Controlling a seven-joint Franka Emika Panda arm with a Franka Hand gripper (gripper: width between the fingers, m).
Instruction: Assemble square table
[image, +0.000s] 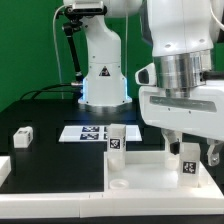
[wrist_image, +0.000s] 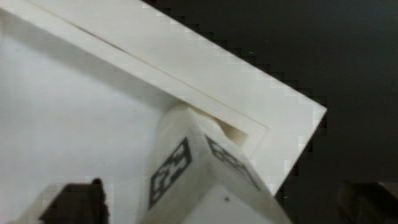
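The square table's white top (image: 150, 170) lies flat at the front, raised rim up. One white tagged leg (image: 116, 140) stands upright on its far edge. A second leg (image: 187, 162) stands at the corner on the exterior view's right. My gripper (image: 190, 152) hangs over this second leg, open, one finger on each side. In the wrist view the leg (wrist_image: 205, 165) rises from the top's rimmed corner (wrist_image: 240, 95). The dark fingers (wrist_image: 71, 203) stand apart from it with a gap on both sides. A third leg (image: 22, 133) lies loose on the black table.
The marker board (image: 88, 131) lies behind the table top, in front of the robot's base (image: 103, 75). A white rail (image: 5, 166) sits at the exterior view's left edge. Cables run behind the base.
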